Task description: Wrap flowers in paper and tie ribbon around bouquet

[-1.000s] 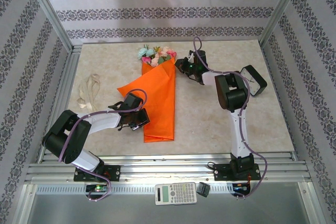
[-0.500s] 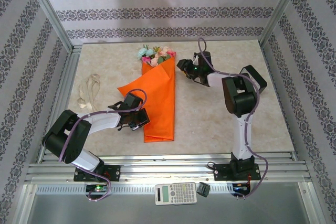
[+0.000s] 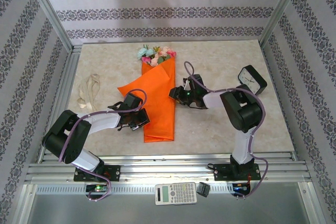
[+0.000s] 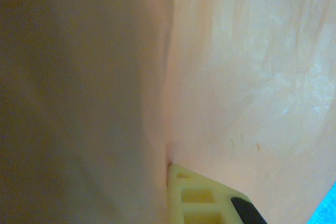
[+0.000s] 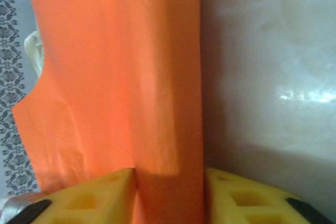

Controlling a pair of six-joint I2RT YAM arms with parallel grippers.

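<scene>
The bouquet (image 3: pixel 160 98) lies on the table as an orange cone of paper (image 5: pixel 115 77). The pink, peach and blue flowers (image 3: pixel 156 54) show at its far wide end. My left gripper (image 3: pixel 139 119) is at the cone's left flap. In the left wrist view the paper (image 4: pixel 236 66) runs past one yellow finger (image 4: pixel 202 198) and hides the other, and the left gripper (image 4: pixel 169 174) is shut on it. My right gripper (image 3: pixel 176 94) sits low at the cone's right edge. There the right gripper (image 5: pixel 169 182) is open, with the folded edge between its fingers. The beige ribbon (image 3: pixel 89 89) lies loose at the left.
The marble tabletop (image 3: pixel 220 124) is bare to the right of the cone but for a black-framed white clock. Metal frame rails (image 3: pixel 157 163) run along the near edge and both sides. A calculator (image 3: pixel 176 193) and a small black object (image 3: pixel 203 189) lie below the rail.
My right arm has swung from beside the flower heads down and towards me, to the middle of the cone's right edge. The left arm and bouquet have stayed put.
</scene>
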